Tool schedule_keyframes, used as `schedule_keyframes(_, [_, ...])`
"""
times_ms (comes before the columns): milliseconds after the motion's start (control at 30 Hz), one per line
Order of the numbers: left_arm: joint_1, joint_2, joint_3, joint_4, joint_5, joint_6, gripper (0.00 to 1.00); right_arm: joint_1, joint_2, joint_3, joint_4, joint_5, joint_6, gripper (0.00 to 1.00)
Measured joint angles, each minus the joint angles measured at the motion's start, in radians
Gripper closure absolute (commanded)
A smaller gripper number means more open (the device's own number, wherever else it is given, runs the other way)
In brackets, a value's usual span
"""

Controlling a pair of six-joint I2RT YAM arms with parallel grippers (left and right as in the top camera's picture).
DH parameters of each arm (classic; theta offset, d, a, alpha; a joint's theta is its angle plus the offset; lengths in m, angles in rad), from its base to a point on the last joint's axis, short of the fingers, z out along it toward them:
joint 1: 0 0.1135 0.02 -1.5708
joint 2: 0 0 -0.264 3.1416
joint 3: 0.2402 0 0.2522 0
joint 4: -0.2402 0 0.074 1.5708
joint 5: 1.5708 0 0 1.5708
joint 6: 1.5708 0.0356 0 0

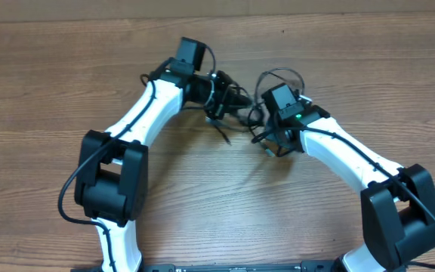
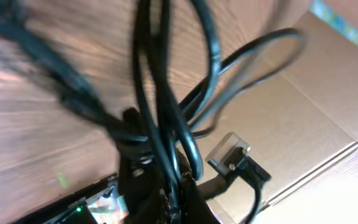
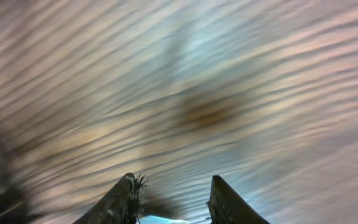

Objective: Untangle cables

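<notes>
We see the cables [image 1: 238, 112] as a small dark knot far out on the wooden table [image 1: 51, 75], about midway between left and right, right where the two arms meet. They are thin, black and glossy, and from overhead the strands lie too close together to count. One loose end trails out of the knot toward the near side and lies on the wood.

The left gripper [image 1: 227, 96] sits on the left side of the knot. In the left wrist view the cables [image 2: 166, 93] fill the frame. Several cords rise in long loops that cross one another, then draw together at the bottom edge where the claw's dark fingers meet. The claw is closed tight on that bunch. One cord ends in a small plug [image 2: 230, 151] with a squarish silver tip, hanging free to the right of the bunch. Parts of this view are smeared, so we cannot follow any single cord from end to end.

The right gripper [image 1: 269, 143] is at the right, near side of the knot, just beside it. In its own wrist view the right gripper [image 3: 173, 180] points down at streaked, blurred wood. Its two fingers [image 3: 120, 199] stand apart with a modest gap, and we see nothing gripped between them. A pale bluish patch shows at the bottom edge between them, too blurred for us to name.
</notes>
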Motion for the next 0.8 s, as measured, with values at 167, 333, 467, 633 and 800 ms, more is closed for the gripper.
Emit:
schedule_keyframes(167, [0.068,0.000,0.000,-0.053,0.025,0.102,0.96,-0.056,0.000,0.000,-0.031,0.047,0.003,0.52])
schedule_keyframes(333, [0.109,0.000,0.000,-0.101,0.064,0.251,0.96,-0.100,0.000,0.000,-0.032,-0.045,-0.031,0.47])
schedule_keyframes(467, [0.106,0.000,0.000,-0.112,0.090,0.415,0.88,-0.106,0.000,0.000,-0.031,-0.193,-0.093,0.47])
schedule_keyframes(633, [0.096,0.000,0.000,-0.113,0.165,0.636,0.82,-0.106,0.000,0.000,-0.010,-0.398,-0.169,0.41])
schedule_keyframes(800, [0.093,0.000,0.000,-0.135,0.227,0.797,0.73,-0.106,0.000,-0.001,0.059,-0.563,-0.216,0.33])
